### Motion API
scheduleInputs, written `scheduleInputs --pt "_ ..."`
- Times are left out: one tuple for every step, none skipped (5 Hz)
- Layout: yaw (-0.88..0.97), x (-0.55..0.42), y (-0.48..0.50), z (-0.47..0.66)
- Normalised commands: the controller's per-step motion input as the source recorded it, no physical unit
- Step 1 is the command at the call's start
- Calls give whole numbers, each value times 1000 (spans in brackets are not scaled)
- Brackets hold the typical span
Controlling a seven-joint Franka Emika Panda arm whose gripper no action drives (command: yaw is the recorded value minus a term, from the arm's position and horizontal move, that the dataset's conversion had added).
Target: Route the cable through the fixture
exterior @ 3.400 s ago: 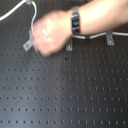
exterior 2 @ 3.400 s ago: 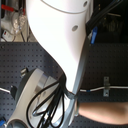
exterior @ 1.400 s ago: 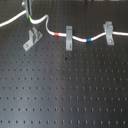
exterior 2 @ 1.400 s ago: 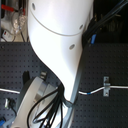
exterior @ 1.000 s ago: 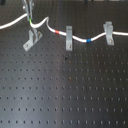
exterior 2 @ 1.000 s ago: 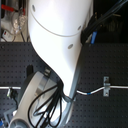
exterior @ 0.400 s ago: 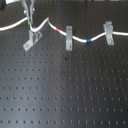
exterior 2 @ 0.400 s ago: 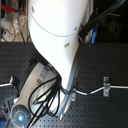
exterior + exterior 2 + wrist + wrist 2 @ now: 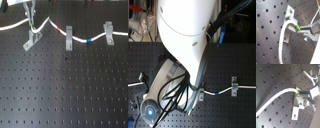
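First exterior view is showing three brackets, the fixture [image 9: 33,39] included, and one cable [image 9: 52,24]; jaws [image 9: 29,20] are gripping it.

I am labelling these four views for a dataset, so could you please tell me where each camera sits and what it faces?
First exterior view: in front, looking down the board at the cable, the fixture and the gripper lowered over it.
Second exterior view: overhead; the white arm hides most of the board.
First wrist view: on the gripper, close on the fixture; fingers show.
Second wrist view: on the gripper, other side; fingers show.
Both wrist views share cable and fixture.
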Motion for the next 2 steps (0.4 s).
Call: scheduleInputs --pt "14 -259 -158 17" --pt "26 -166 -67 72"
